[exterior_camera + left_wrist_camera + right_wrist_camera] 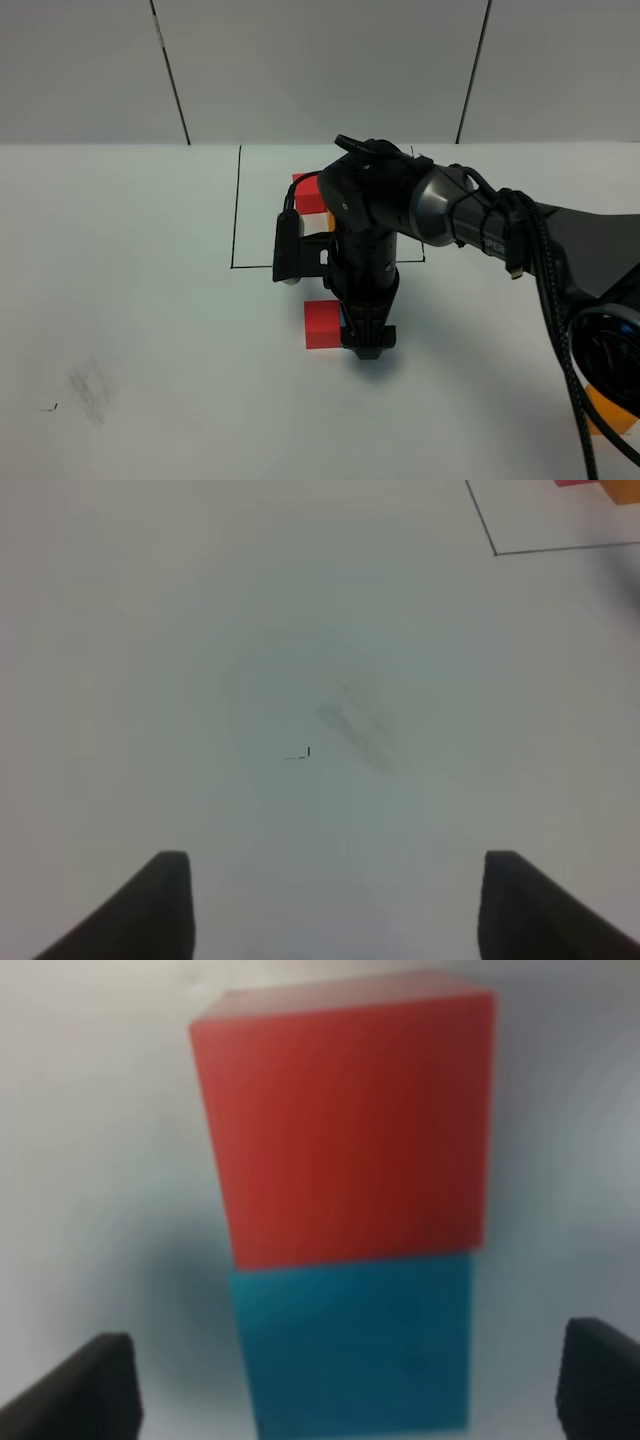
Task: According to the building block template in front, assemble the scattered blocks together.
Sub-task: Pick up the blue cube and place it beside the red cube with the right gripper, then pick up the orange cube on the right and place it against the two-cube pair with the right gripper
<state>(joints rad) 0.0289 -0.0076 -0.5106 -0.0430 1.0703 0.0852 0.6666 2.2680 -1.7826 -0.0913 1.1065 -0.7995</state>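
The loose red cube (322, 323) lies on the white table in front of the black outline (236, 210). The loose blue cube (341, 320) touches its right side, mostly hidden under my right gripper (367, 348). In the right wrist view the red cube (345, 1125) and blue cube (350, 1345) sit face to face, and my right gripper (350, 1400) is open with a finger on either side of the blue cube. The template's red cube (308, 192) and orange cube (330, 218) show behind the arm; its blue cube is hidden. The loose orange cube (610, 410) lies at the lower right. My left gripper (340, 910) is open and empty.
The right arm (470, 215) stretches across the outline from the right. A grey smudge (90, 390) marks the table at the front left, also under the left gripper (350, 725). The outline's corner (495, 550) shows in the left wrist view.
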